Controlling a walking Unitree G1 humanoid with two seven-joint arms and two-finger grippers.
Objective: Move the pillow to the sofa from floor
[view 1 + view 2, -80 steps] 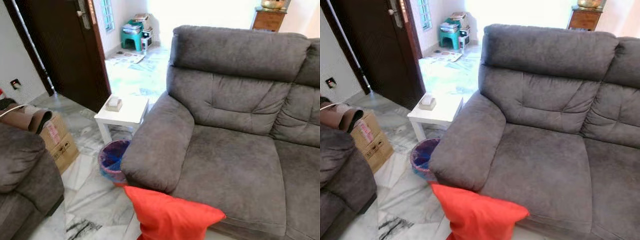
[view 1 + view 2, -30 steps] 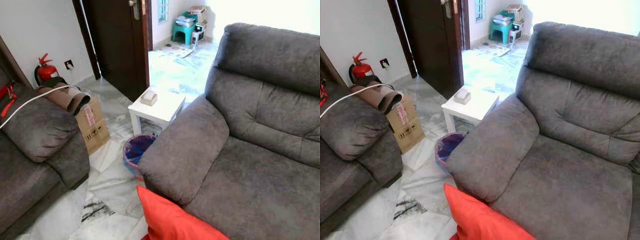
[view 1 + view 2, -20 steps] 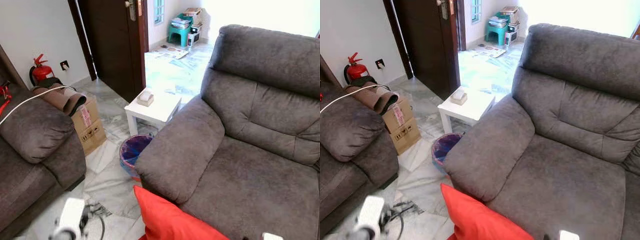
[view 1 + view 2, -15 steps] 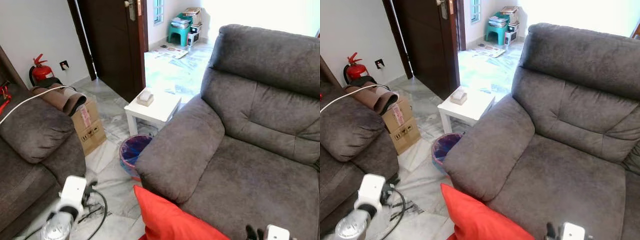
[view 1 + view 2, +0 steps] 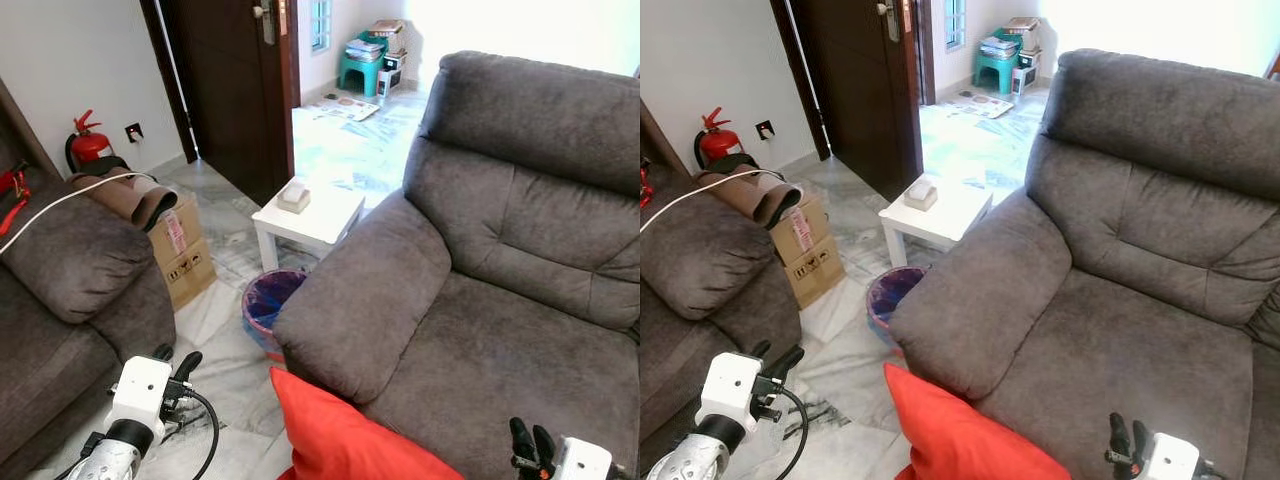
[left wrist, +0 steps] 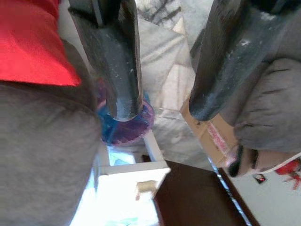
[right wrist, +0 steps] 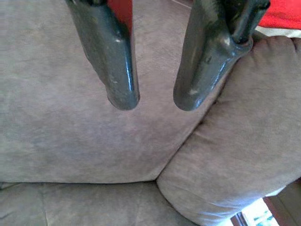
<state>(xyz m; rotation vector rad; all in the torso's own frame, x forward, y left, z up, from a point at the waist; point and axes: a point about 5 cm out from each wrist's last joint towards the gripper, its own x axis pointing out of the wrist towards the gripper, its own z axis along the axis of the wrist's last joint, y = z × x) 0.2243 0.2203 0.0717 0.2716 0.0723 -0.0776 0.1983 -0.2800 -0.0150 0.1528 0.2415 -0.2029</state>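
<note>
No lettering is showing clearly enough to read anywhere. The cardboard box beside the grey armchair is carrying a pink-and-white label and some dark printed symbols on its side, but both are appearing too small and blurred to make out. The same label is showing in the left wrist view, again unreadable.

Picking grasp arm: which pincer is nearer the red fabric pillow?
Roughly equal. Left pincer is above the marble floor on its left; right pincer above the sofa seat on the red fabric pillow's right.
</note>
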